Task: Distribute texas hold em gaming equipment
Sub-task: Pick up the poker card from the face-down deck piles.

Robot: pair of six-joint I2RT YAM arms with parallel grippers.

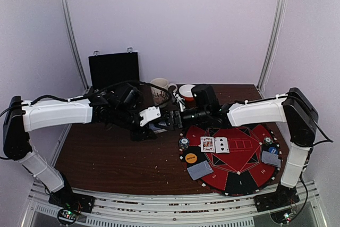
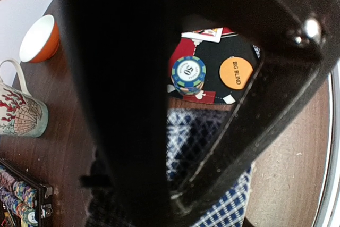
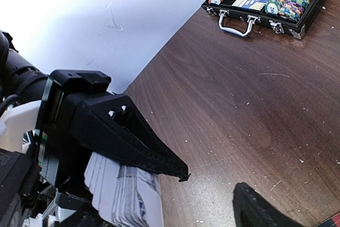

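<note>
My left gripper (image 1: 166,122) is shut on a deck of blue-patterned playing cards (image 2: 186,136) and holds it above the table, just left of the mat. The deck also shows in the right wrist view (image 3: 127,195), under a black finger of the left gripper. My right gripper (image 1: 179,117) is open and empty, right beside the deck; one of its fingertips (image 3: 257,208) shows low over bare wood. On the mat lie two face-up cards (image 1: 214,144), a chip stack (image 1: 183,142), an orange Big Blind button (image 1: 190,158) and a face-down card pile (image 1: 200,170). Chips (image 1: 268,141), a blue button (image 1: 272,149) and cards (image 1: 271,158) lie at its right edge.
The round red-and-black mat (image 1: 239,176) lies front right. A black open case (image 1: 113,70) with chips stands at the back left, and a shell-patterned mug (image 1: 161,90) and an orange bowl (image 1: 186,91) stand behind the grippers. Brown table wood (image 1: 106,158) lies left of the mat.
</note>
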